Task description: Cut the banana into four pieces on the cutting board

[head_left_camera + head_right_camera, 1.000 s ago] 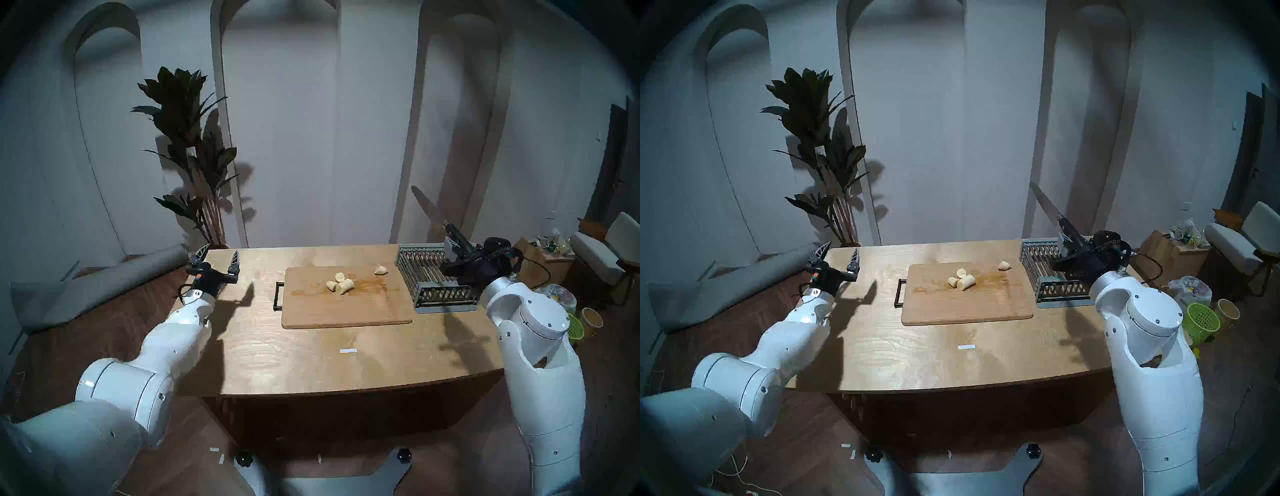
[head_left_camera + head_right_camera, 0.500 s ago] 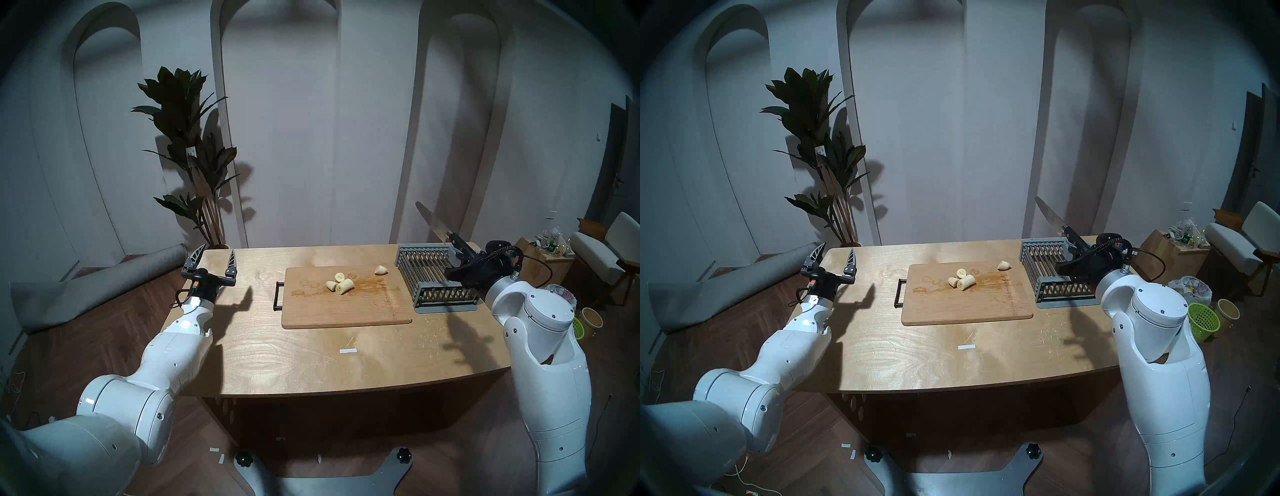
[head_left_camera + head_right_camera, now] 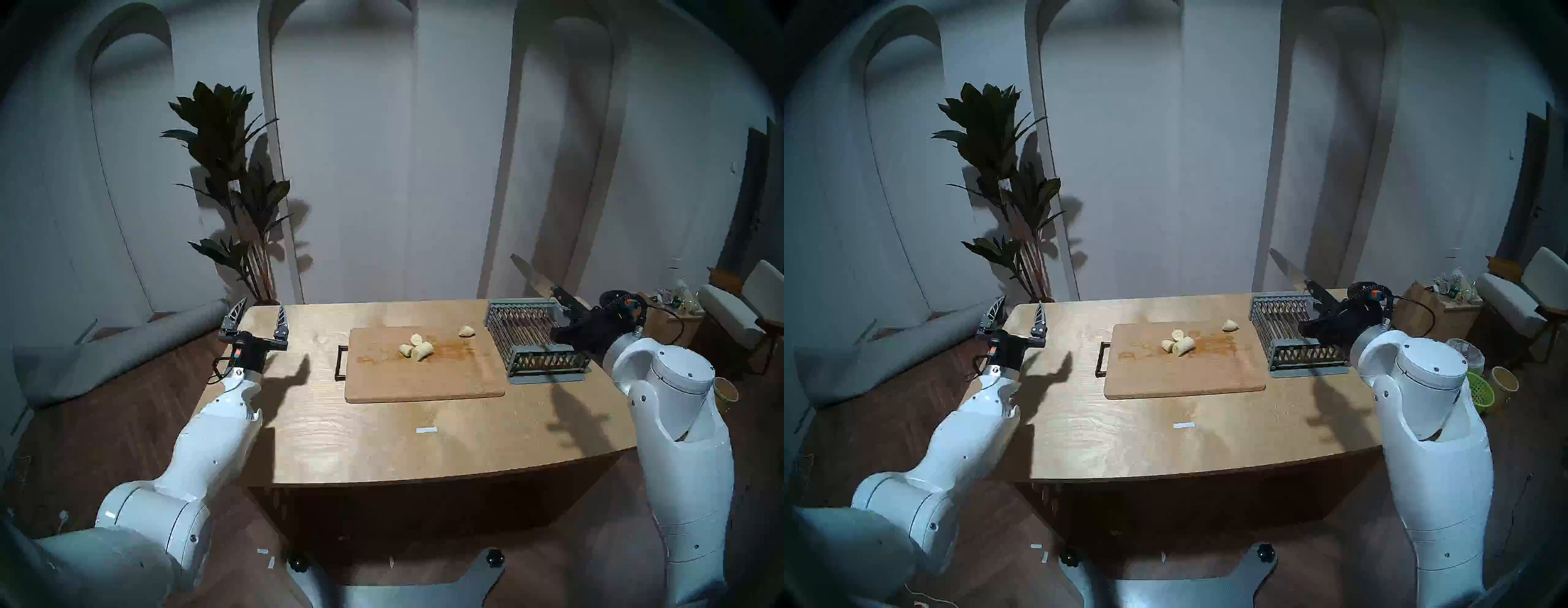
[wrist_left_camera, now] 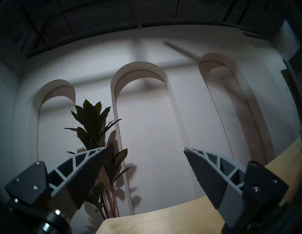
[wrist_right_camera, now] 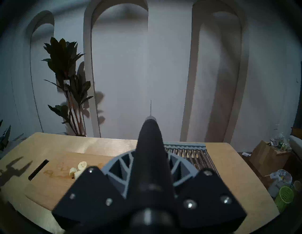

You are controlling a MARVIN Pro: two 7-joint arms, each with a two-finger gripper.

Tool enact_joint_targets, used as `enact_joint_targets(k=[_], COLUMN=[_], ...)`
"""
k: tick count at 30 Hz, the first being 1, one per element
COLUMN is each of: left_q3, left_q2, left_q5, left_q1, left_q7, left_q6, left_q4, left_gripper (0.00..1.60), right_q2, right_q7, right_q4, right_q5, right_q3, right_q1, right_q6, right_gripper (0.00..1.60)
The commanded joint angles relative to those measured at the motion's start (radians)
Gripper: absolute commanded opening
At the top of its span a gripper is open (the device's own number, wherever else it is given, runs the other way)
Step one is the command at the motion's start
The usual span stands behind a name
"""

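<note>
Four banana pieces lie on the cutting board [image 3: 424,373], all in its far half. Going from the left: the left hand [image 3: 259,316] hangs over the far left corner of the surface [image 3: 360,437], its two fingers spread wide with nothing between them, tips tilted up toward the wall and the potted plant [image 3: 233,187]. It is well apart from the board, whose black handle [image 3: 340,361] faces that hand across a bare stretch of wood. Next comes the board itself, stained brown around the fruit. Three pieces of the banana [image 3: 416,348] sit bunched together, touching or nearly so, a little past the board's middle; a fourth piece [image 3: 466,330] lies alone near the far right corner. Just beside the board's right edge stands a grey slatted rack [image 3: 534,339]. Over the rack's right side is the right hand [image 3: 570,312], clamped tight on the black handle of a knife [image 3: 530,274], whose blade slants up and to the left, above the rack's far edge. From that hand the banana lies off to the left and lower, with the rack between them.
</note>
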Motion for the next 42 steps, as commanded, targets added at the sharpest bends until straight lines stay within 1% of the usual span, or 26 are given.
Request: enact_joint_targets(k=[1, 8, 11, 12, 13, 18, 19, 20, 29, 34, 37, 42], left_q3=[-0.012, -0.029, -0.037, -0.039, -0.042, -0.057, -0.061, -0.064, -0.098, -0.117, -0.11, -0.109], left_q2=[0.002, 0.003, 0.003, 0.002, 0.003, 0.001, 0.001, -0.001, -0.01, -0.022, -0.01, -0.003], left_q5=[0.024, 0.058, 0.074, 0.079, 0.086, 0.118, 0.125, 0.133, 0.209, 0.256, 0.309, 0.369], left_q1=[0.038, 0.098, 0.128, 0.131, 0.145, 0.186, 0.201, 0.206, 0.295, 0.334, 0.303, 0.233], left_q7=[0.041, 0.085, 0.105, 0.111, 0.119, 0.154, 0.162, 0.17, 0.239, 0.275, 0.266, 0.259], left_q6=[-0.01, -0.01, -0.01, -0.01, -0.01, -0.01, -0.01, -0.01, -0.01, -0.007, 0.011, 0.059], left_q4=[-0.108, -0.204, -0.254, -0.251, -0.279, -0.337, -0.362, -0.366, -0.499, -0.562, -0.604, -0.662], left_gripper=[1.6, 1.6, 1.6, 1.6, 1.6, 1.6, 1.6, 1.6, 1.6, 1.6, 1.6, 1.6], right_q2=[-0.002, -0.009, -0.011, -0.011, -0.013, -0.021, -0.024, -0.025, -0.035, -0.039, -0.041, -0.045], right_q7=[-0.002, -0.003, -0.004, -0.003, -0.003, -0.003, -0.004, -0.004, -0.008, -0.007, -0.006, -0.005], right_q4=[-0.032, -0.033, -0.034, -0.035, -0.034, -0.032, -0.03, -0.029, -0.018, -0.02, -0.02, -0.021], right_q5=[0.018, 0.04, 0.05, 0.053, 0.057, 0.072, 0.076, 0.08, 0.105, 0.117, 0.124, 0.13], right_q3=[0.032, 0.067, 0.084, 0.088, 0.093, 0.116, 0.123, 0.129, 0.185, 0.194, 0.197, 0.194], right_q1=[-0.022, -0.048, -0.054, -0.055, -0.057, -0.062, -0.063, -0.063, -0.039, -0.027, -0.021, -0.017], right_q6=[0.041, 0.096, 0.117, 0.123, 0.131, 0.163, 0.17, 0.176, 0.213, 0.231, 0.241, 0.253], right_gripper=[0.0, 0.0, 0.0, 0.0, 0.0, 0.0, 0.0, 0.0, 0.0, 0.0, 0.0, 0.0])
